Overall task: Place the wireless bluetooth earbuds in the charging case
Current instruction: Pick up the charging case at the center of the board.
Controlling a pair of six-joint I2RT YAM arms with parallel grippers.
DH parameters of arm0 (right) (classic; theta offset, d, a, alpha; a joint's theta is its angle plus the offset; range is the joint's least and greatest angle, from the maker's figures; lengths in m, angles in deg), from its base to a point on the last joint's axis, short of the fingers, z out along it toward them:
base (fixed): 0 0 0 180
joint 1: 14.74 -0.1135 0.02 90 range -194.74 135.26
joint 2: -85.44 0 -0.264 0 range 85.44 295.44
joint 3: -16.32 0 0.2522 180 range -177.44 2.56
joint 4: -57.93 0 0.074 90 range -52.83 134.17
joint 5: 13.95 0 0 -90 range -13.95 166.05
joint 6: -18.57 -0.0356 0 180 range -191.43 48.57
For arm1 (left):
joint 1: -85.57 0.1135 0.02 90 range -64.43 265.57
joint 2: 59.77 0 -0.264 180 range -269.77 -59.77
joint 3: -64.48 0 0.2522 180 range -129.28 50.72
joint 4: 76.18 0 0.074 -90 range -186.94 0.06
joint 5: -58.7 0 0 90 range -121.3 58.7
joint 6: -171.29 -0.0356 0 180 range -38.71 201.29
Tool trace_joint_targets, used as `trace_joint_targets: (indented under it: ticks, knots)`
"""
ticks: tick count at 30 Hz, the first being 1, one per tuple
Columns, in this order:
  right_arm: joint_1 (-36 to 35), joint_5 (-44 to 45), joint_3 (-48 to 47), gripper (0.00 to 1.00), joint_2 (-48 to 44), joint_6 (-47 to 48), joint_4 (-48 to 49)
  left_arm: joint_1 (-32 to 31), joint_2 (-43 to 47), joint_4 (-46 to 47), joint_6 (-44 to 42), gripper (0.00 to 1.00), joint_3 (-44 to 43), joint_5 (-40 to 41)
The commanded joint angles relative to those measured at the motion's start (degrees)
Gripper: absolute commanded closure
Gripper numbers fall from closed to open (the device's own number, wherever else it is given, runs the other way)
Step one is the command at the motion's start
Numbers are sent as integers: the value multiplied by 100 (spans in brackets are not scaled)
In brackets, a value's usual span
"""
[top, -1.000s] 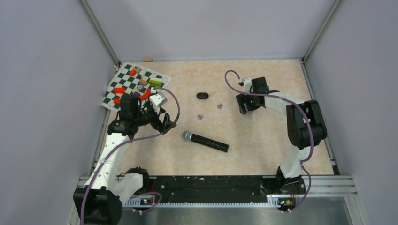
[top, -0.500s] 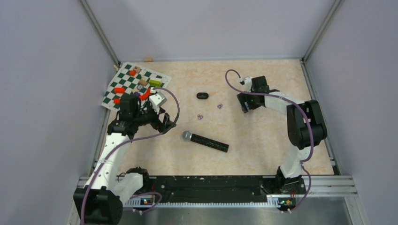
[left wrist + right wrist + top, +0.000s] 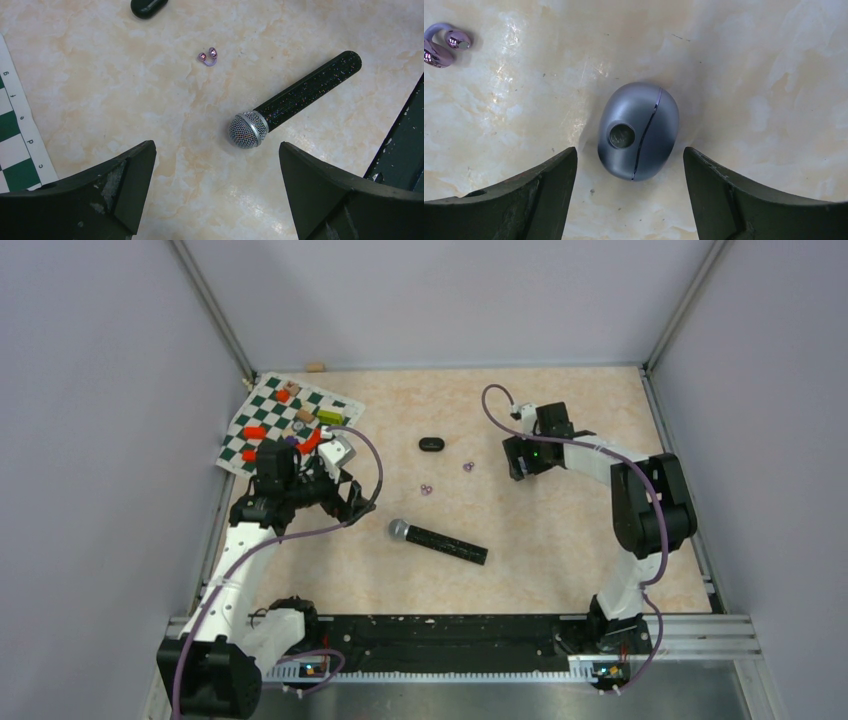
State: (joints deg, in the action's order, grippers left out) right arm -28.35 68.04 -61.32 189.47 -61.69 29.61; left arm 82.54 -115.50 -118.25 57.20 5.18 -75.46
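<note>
One purple earbud (image 3: 444, 42) loose just beside grey charging case (image 3: 638, 131), second purple earbud (image 3: 208, 56) farther from it | case looks shut, nothing inserted yet, I judge | my right gripper (image 3: 629, 150) spread astride case, not touching | left gripper (image 3: 216, 145) spread, empty

Two purple earbuds (image 3: 426, 489) (image 3: 468, 466); two cases, a black case (image 3: 431, 444) and a grey case (image 3: 638, 131) between the right jaws; one microphone (image 3: 438, 541); one chessboard (image 3: 262, 408).
</note>
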Motion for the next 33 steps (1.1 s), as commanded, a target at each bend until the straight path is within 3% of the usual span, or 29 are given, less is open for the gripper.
trace_joint_targets:
  ticks: [1,11,22,29,33]
  knots:
    - [35,10,-202,24,45,-344,244,39,-8,44,19,1,-81,-163]
    - [38,146,-208,38,156,-394,305,47,-3,45,13,1,-79,-174]
    - [36,62,-308,72,-38,-67,151,63,0,44,44,1,-96,-224]
    - [-37,-887,10,76,-1052,650,401,16,-273,236,351,1,-553,-258]
    - [-348,-1132,420,76,-1885,1255,670,-207,-939,-4,-121,1,-1298,-367]
